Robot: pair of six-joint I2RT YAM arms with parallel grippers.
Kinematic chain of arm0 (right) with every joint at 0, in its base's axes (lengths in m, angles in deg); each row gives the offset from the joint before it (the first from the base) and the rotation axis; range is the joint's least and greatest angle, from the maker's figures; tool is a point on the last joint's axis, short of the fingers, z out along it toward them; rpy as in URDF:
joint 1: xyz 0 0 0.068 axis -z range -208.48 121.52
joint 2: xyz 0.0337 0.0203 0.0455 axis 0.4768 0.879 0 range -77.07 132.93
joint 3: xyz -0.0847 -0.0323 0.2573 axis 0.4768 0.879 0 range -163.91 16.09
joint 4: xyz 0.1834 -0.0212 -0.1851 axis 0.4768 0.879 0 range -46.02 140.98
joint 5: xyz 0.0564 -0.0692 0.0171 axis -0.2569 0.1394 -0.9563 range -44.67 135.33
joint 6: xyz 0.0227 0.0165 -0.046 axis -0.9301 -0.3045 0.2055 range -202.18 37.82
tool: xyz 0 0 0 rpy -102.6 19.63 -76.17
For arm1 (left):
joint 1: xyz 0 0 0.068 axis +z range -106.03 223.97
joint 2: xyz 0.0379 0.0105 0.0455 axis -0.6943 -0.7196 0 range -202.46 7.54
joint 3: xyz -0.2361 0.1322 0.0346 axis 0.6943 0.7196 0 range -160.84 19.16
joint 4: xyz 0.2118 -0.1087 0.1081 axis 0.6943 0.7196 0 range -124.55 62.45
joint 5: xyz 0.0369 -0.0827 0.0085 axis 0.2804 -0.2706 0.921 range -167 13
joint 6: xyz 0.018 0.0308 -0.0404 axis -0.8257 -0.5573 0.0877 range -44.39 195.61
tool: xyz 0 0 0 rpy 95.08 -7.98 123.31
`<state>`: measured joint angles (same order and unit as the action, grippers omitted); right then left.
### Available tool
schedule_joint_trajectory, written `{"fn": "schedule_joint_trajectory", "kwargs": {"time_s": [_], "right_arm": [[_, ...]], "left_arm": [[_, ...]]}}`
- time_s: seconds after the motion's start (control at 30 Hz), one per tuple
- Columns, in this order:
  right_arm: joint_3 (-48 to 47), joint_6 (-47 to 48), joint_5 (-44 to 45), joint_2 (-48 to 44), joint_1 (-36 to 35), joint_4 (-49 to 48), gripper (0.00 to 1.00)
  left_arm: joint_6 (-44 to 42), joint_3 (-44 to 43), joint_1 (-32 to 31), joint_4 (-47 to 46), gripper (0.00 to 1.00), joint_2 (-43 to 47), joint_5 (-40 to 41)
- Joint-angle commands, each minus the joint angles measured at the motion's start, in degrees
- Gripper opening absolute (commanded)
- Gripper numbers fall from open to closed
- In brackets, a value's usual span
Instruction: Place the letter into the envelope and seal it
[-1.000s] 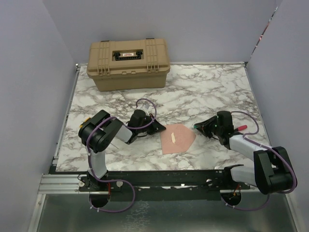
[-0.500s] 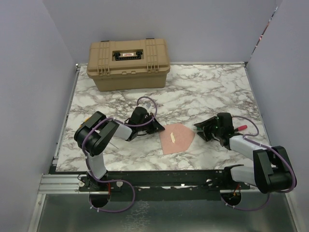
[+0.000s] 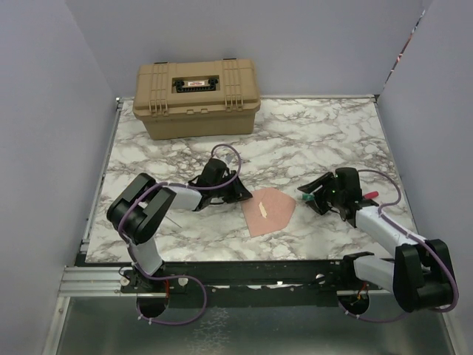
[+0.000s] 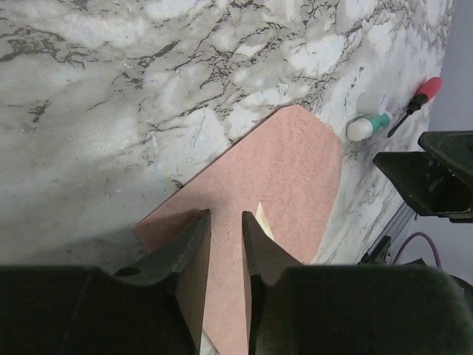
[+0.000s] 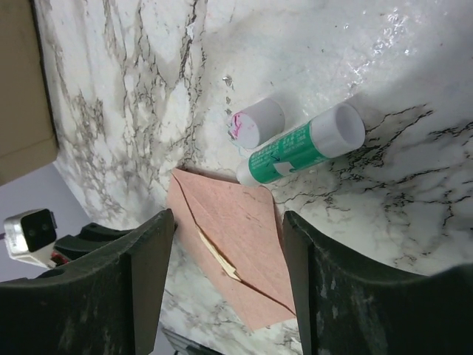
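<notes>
Robot lab cell: plain partition walls (image 3: 44, 111) enclose a marble-patterned table (image 3: 318, 133).

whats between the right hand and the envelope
A green glue stick and a loose white cap, beside the envelope; the right wrist view shows them.

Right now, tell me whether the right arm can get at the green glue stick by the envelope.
Probably yes. The right end effector stands open just short of the glue stick, which lies flat on the marble with nothing between. Only a loose cap, a screwdriver and the envelope lie close by.
</notes>
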<state>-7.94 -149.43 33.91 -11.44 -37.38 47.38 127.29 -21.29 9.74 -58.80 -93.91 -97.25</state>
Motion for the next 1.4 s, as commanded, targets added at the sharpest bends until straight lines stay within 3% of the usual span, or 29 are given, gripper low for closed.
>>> {"fn": "schedule_joint_trajectory", "kwargs": {"time_s": [0.0,0.07,0.23,0.57,0.8,1.0,1.37], "right_arm": [[-1.5,7.6,0.4,-1.8,0.3,7.7,0.67],[-0.8,10.0,-1.2,-2.7,0.2,7.4,0.72],[1.3,12.3,-5.2,-3.0,0.2,6.3,0.74],[2.0,17.3,-11.4,2.2,-0.7,0.5,0.74],[1.9,17.3,-13.5,7.6,-2.9,-2.9,0.74],[1.9,16.5,-20.2,12.6,-4.3,-11.2,0.74],[2.0,15.6,-27.6,3.9,-5.6,-16.9,0.72]], "left_arm": [[-2.8,-1.6,-0.1,6.1,0.27,4.5,-0.7],[-3.2,-1.8,-0.8,7.6,0.30,6.2,0.4],[-2.7,1.3,-4.8,8.6,0.30,8.8,5.3],[-2.2,6.5,-7.9,7.7,0.07,9.0,11.5],[-3.9,7.3,-9.4,9.1,0.03,7.1,14.0],[-4.2,8.1,-9.8,10.1,0.00,6.7,15.2],[-5.4,7.0,-9.7,11.7,0.00,6.9,16.7]]}}
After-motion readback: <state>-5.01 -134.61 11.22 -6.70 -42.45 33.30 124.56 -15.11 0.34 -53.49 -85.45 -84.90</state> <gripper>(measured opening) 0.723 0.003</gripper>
